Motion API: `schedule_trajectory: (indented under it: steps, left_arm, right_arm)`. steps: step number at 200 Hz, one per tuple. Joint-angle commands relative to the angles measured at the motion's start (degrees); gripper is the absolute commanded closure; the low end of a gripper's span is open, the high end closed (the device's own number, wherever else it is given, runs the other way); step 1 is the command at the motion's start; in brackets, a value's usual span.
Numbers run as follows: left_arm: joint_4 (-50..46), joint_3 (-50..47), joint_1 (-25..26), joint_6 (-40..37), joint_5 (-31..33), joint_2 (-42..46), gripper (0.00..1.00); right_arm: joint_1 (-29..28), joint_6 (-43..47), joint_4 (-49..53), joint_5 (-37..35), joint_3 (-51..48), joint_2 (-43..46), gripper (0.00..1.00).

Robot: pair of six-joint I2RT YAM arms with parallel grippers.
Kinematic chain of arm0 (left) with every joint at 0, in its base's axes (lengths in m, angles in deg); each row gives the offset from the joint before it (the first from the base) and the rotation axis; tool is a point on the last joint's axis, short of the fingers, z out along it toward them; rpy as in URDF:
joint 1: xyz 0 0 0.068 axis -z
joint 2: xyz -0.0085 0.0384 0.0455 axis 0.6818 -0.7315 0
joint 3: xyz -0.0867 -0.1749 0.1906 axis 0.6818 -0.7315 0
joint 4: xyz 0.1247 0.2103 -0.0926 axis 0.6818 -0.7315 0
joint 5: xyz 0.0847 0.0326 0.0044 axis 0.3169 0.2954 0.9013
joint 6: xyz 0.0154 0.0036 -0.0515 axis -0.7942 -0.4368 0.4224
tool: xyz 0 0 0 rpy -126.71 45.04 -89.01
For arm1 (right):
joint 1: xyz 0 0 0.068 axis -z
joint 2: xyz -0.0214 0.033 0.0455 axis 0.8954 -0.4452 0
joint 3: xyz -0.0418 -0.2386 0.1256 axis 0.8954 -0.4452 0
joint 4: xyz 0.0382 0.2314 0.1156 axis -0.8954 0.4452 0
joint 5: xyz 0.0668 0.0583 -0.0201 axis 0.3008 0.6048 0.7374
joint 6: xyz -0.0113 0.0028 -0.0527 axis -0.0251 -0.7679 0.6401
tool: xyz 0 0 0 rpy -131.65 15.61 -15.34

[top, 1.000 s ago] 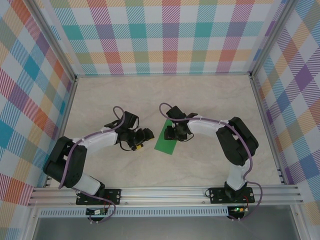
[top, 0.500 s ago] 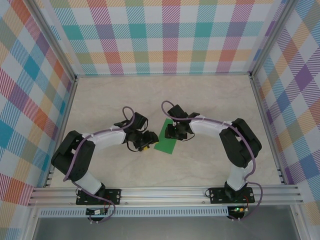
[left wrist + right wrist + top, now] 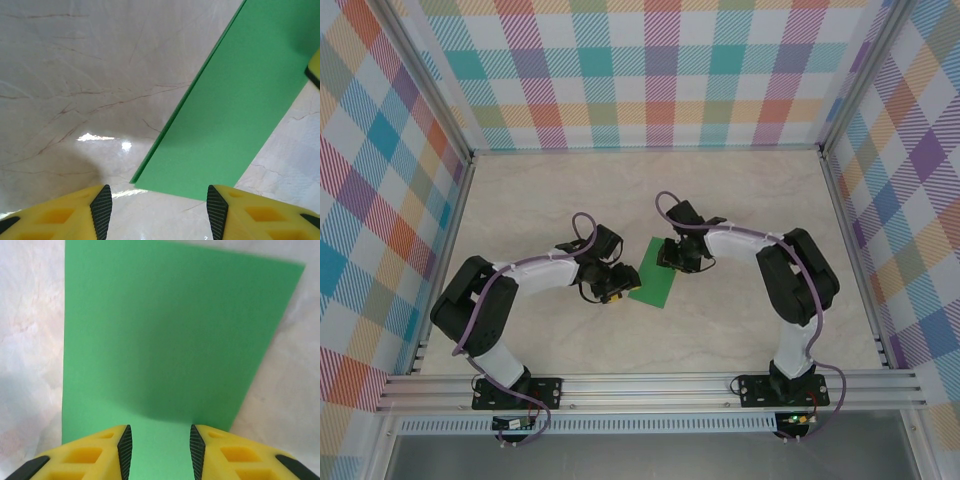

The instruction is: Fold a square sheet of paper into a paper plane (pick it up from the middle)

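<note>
The green sheet of paper [image 3: 655, 284] lies flat on the marble table as a long rectangle, with a doubled layer along its left edge [image 3: 167, 132]; no paper plane shape is in view. My left gripper [image 3: 622, 285] is low beside the sheet's near-left end, open, with the paper's near corner just ahead of its fingertips [image 3: 158, 212]. My right gripper [image 3: 669, 262] hovers over the sheet's far end, open, its jaws astride green paper [image 3: 170, 335] with nothing pinched between them [image 3: 157, 450]. A yellow right fingertip [image 3: 315, 70] shows at the edge of the left wrist view.
The marble tabletop [image 3: 550, 200] is bounded by checked walls [image 3: 660, 70] at the back and sides. An aluminium rail [image 3: 650, 385] with both arm bases runs along the near edge.
My left gripper has moved right up to the paper's near-left end and its jaws have narrowed. My right gripper has shifted slightly right along the far end.
</note>
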Motion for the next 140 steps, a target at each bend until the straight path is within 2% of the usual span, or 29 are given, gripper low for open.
schedule_trajectory:
  steps: [1, 140]
  left_arm:
    - [-2.1, 1.5, 0.4, -1.1, -0.4, -0.6, 0.45]
    - [-1.8, 2.5, 1.5, -0.6, -2.1, -2.6, 0.45]
  right_arm:
    - [1.4, 1.7, -0.4, 1.5, 3.0, -1.3, 0.62]
    - [4.3, 0.1, 1.9, -0.2, 3.0, -5.3, 0.63]
